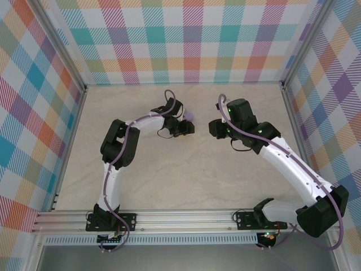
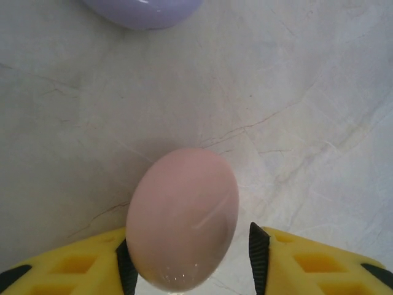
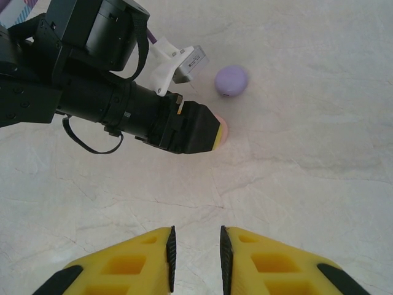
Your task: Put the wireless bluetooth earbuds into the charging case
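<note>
A closed pale pink charging case (image 2: 183, 218), egg-shaped, lies on the table between the jaws of my left gripper (image 2: 192, 258). The left pad is against its side, and a gap shows between the case and the right pad, so the jaws stand open. A closed lilac charging case (image 2: 144, 12) lies just beyond it. In the right wrist view the lilac case (image 3: 231, 80) sits past the left gripper (image 3: 196, 132), with a sliver of the pink case (image 3: 223, 129) at its tip. My right gripper (image 3: 196, 249) hovers over bare table, jaws narrowly apart and empty. The earbuds are out of view.
From above, the two grippers face each other mid-table, left (image 1: 186, 127) and right (image 1: 213, 129), a short gap between them. The lilac case (image 1: 192, 116) is beside the left gripper. Checked walls (image 1: 192, 39) enclose the marbled tabletop (image 1: 180, 180) on three sides.
</note>
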